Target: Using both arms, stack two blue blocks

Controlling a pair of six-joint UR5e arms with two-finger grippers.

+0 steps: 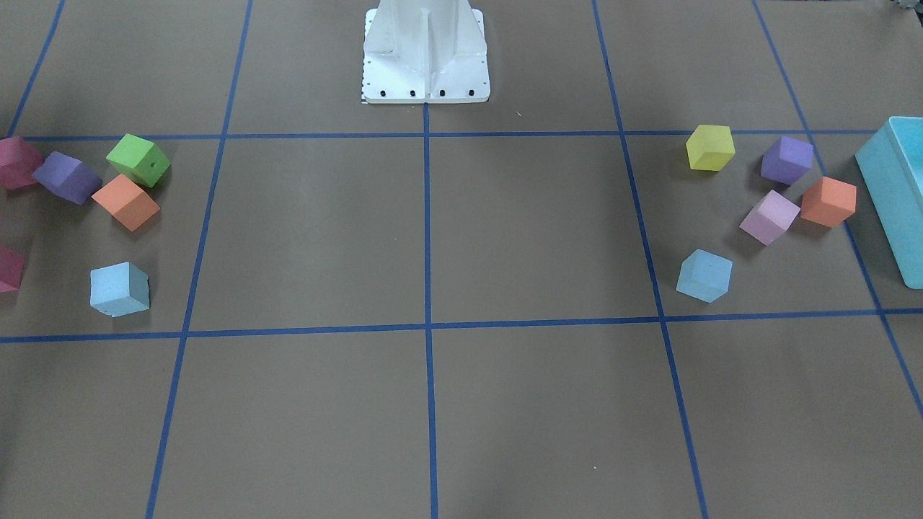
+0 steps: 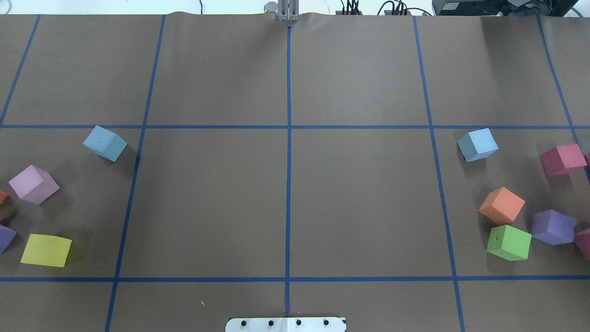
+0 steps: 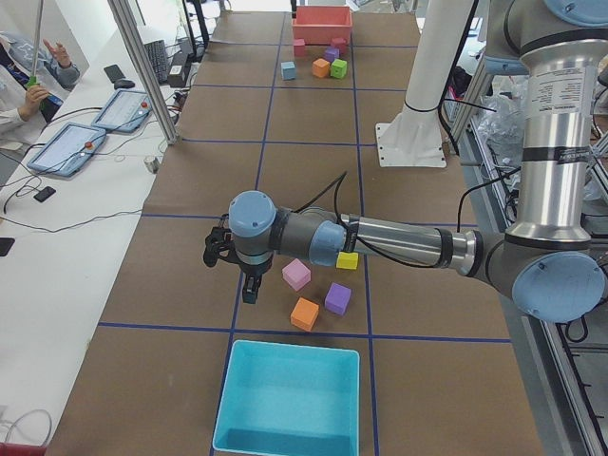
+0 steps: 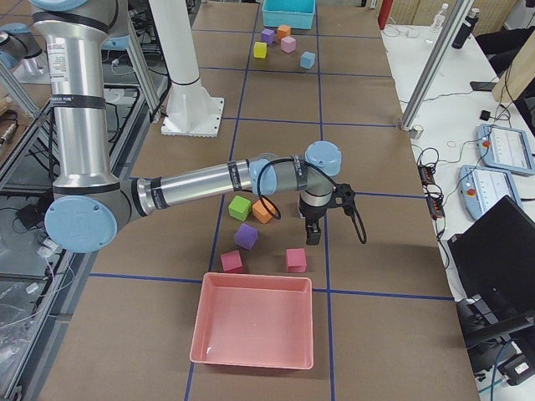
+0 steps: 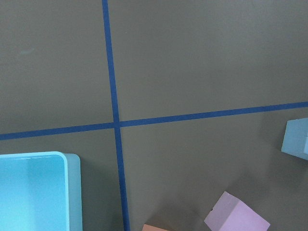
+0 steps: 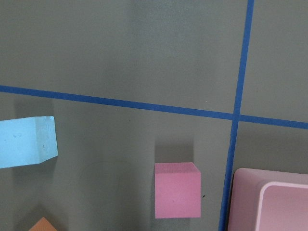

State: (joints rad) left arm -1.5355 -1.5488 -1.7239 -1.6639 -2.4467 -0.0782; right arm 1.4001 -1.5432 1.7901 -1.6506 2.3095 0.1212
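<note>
sitting well apart, unstacked: left blue block, right blue block. left gripper, right gripper hover high; open or closed, cannot tell.

Pale foam cubes, the left blue block and the right blue block lie flat, unstacked, well apart at opposite sides.

Overhead view looks forward and down from behind the white pedestal; front-facing view faces it from across the table, sides mirrored. Side views sit back at each table end, looking along it. Wrist cameras look straight down, close; the left one's blue block also shows overhead.
</note>
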